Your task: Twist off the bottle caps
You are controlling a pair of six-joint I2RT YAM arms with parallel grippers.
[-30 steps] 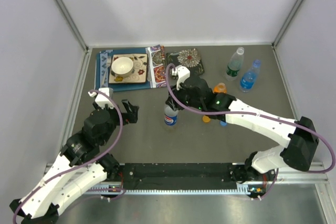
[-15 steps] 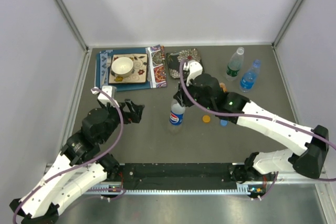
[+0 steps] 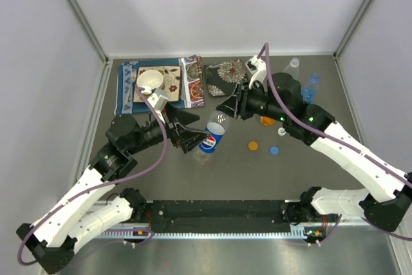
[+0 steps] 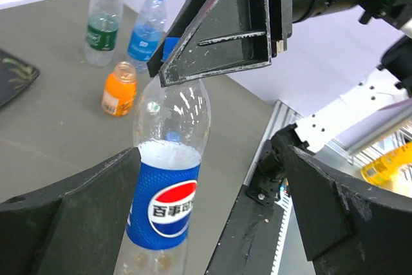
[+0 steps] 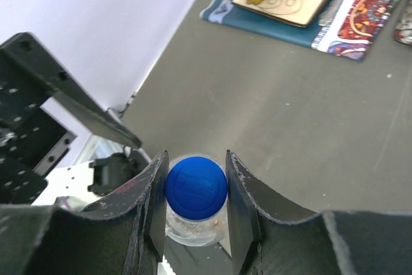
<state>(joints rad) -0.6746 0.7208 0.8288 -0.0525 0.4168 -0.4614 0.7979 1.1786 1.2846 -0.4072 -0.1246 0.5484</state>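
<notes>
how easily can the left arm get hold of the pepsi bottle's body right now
Probably yes, quite easily. The left gripper is open with a finger on each side of the bottle and nothing between them. The right gripper pinches only the blue cap on top, leaving the body free.

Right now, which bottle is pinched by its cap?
The clear plastic bottle with the blue-red label: the right gripper grips its blue cap; others stand untouched.

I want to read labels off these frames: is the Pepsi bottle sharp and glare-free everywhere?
Left wrist: Pepsi bottle label sharp, white glints on the clear shoulder. Right wrist: mostly its blue cap shows, crisp. Top external: even light, bottle small, label barely legible.
</notes>
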